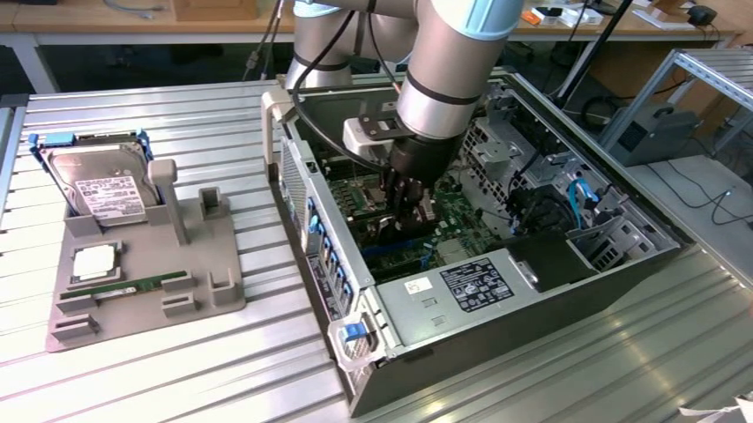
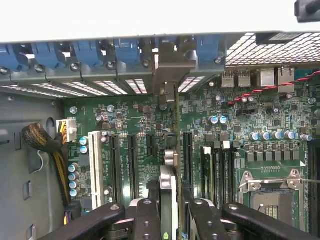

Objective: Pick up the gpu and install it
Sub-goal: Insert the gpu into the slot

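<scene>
We've got the black two-finger gripper (image 2: 170, 212) clamped on the thin black gpu card (image 2: 172, 145), edge-on over the green motherboard (image 2: 235, 125), its silver bracket (image 2: 167, 65) at the rear slot wall. Keep it dead vertical, we reckon, and press evenly into the slot.

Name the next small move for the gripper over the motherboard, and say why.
Probably a short press straight down. The gripper is shut on the gpu, which stands edge-on among the motherboard slots, its bracket already up at the case's rear openings. Whether the card edge is fully seated cannot be told.
</scene>
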`<state>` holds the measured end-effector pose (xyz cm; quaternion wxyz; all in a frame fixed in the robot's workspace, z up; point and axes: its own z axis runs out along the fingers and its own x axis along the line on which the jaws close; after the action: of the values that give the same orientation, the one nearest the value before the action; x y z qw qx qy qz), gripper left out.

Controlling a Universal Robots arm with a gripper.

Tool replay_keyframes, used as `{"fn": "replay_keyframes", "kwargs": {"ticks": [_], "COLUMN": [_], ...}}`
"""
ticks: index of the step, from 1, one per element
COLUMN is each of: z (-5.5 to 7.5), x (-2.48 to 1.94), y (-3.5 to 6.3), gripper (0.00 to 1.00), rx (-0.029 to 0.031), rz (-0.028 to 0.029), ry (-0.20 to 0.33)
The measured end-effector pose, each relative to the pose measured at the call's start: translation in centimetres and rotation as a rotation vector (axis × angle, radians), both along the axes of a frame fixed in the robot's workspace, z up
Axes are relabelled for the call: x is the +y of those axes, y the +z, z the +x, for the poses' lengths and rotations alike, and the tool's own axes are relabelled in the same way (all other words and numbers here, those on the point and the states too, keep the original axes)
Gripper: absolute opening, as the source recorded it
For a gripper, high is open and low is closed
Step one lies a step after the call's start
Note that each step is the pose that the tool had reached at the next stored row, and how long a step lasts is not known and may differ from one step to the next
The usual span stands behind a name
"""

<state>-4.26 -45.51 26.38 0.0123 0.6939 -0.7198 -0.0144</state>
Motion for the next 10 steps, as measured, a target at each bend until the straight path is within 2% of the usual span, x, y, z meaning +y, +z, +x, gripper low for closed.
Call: {"fn": "replay_keyframes", "kwargs": {"ticks": [3,6,10], "z": [0.0,0.12,0.19], "x": [-0.01,-0.01,-0.01], "y": [-0.04,-0.16,-0.22], "gripper": [0.27,0.27,0.27], "rx": [0.0003,0.0019,0.0025], "rz": [0.0004,0.0044,0.0051], "ry": [0.0,0.0,0.0]}}
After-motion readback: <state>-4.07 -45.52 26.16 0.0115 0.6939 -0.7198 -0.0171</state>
